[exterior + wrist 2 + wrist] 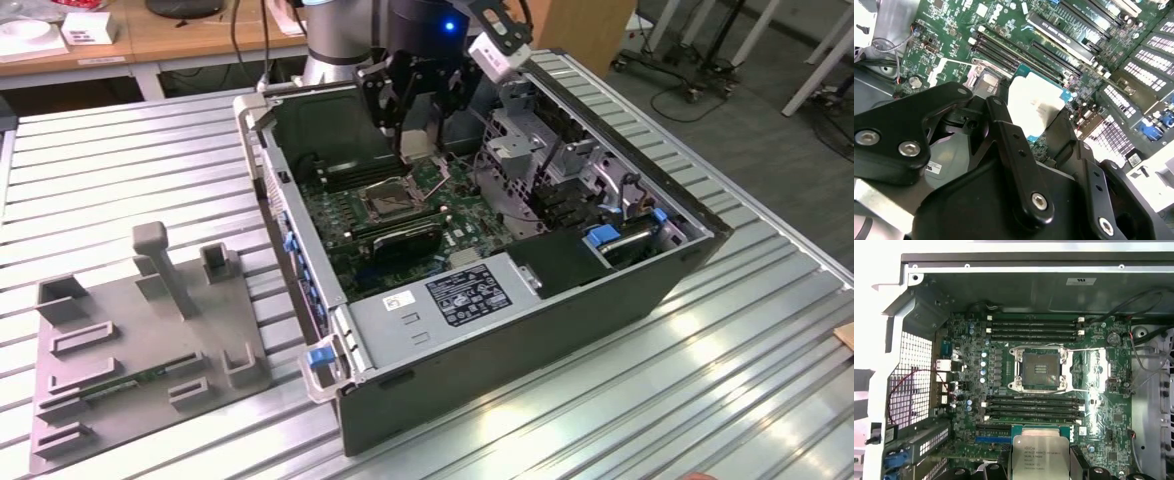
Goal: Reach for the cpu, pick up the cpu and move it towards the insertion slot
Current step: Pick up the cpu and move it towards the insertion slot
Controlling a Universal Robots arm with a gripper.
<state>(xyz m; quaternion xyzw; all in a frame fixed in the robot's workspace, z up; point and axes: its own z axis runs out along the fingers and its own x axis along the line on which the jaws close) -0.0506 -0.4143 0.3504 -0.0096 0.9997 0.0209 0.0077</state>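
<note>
My gripper [415, 128] hangs inside the open computer case, shut on the cpu [416, 142], a thin square chip with a pale silver face. In the second wrist view the cpu [1036, 102] sits between the two black fingers [1001, 127], held above the green board. The first wrist view has the cpu [1040, 457] a little short of the insertion slot [1040, 369]. That slot has a shiny metal frame, a dark centre and an open bracket. In the exterior view the insertion slot [391, 200] lies just below and in front of the gripper.
The case walls [274, 170] and a drive cage [547, 160] flank the arm. Long black memory slots [1031, 325] lie on both sides of the socket. A grey fixture [140, 330] holding a green memory stick [127, 383] rests on the slatted table, at the exterior view's left.
</note>
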